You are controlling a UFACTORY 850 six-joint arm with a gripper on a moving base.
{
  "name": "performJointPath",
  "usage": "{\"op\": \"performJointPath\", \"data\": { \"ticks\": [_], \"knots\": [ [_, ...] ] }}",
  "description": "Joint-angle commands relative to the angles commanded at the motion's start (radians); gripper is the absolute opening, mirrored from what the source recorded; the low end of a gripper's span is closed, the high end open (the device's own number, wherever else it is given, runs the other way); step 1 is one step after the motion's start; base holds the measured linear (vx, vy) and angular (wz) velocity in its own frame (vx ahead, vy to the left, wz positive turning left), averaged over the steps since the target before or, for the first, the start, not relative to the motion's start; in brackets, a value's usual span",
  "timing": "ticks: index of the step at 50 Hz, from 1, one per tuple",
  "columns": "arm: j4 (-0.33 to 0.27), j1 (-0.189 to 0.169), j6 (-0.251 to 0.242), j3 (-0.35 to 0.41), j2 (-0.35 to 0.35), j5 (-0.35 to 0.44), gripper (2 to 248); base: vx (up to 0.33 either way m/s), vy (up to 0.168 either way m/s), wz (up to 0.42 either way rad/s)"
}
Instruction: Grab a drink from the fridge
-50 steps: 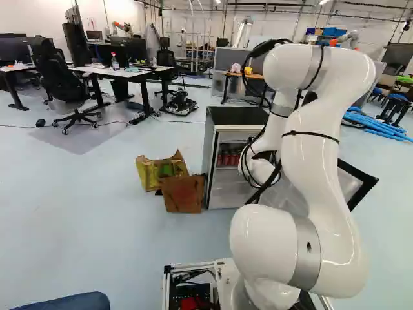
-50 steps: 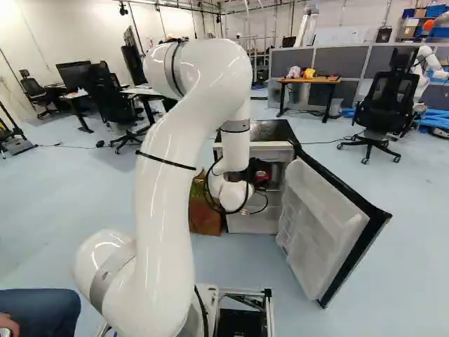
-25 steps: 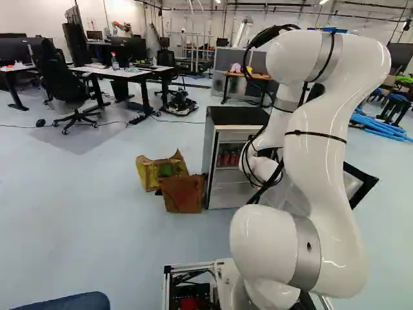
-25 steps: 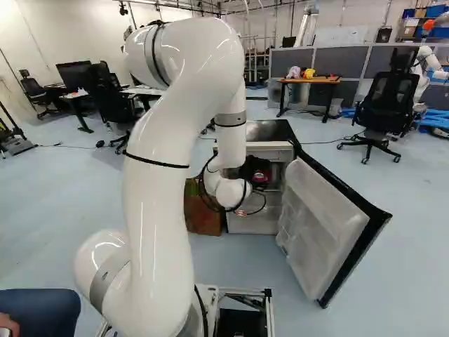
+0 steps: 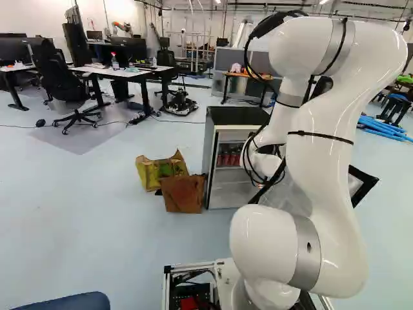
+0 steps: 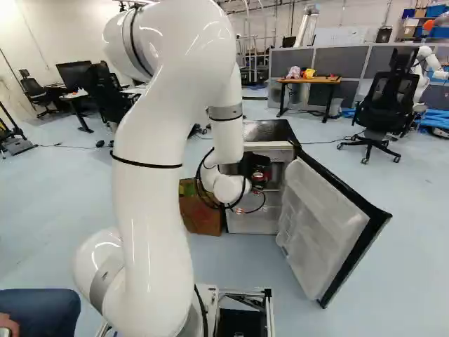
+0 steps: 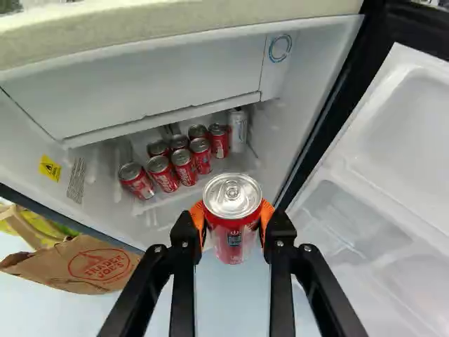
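The gripper [image 6: 258,174] is at the open front of the fridge [image 5: 210,145], its fingers [image 7: 198,217] grasping a red can [image 7: 233,239] from two sides, with an orange pad against each flank of it. The can's silver lid [image 7: 232,195] faces the wrist camera. The can is apart from the other drinks, in front of their shelf.

On that shelf, a cluster of red cans [image 7: 163,175] stands close together, with a silver can [image 7: 238,131] beside them at the end nearer the door. Above them is a white compartment [image 7: 161,88], and a yellow sticker [image 7: 49,168] is on the inner side wall. The fridge door [image 6: 326,228] stands wide open, its clear bins [image 7: 344,217] facing the wrist camera.

The white arm [image 6: 151,182] reaches forward from the base and bends down toward the fridge. On the floor just beside the fridge, at its left in the left base view, are a brown paper bag [image 5: 183,196] and a yellow bag [image 5: 150,174]. Well beyond the fridge, a wooden worktop [image 6: 312,81] stands by grey partitions [image 6: 347,62]. A black office chair [image 6: 387,98] is at the right of the right base view.
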Motion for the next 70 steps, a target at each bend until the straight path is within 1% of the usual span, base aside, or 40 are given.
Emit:
{"op": "performJointPath", "data": {
  "ticks": [44, 70],
  "knots": [
    [0.000, 0.000, 0.000, 0.056, 0.149, -0.002, 97, 0.000, 0.000, 0.000],
    [0.000, 0.003, 0.000, 0.073, 0.227, -0.075, 97, 0.000, 0.000, 0.000]
  ]
}}
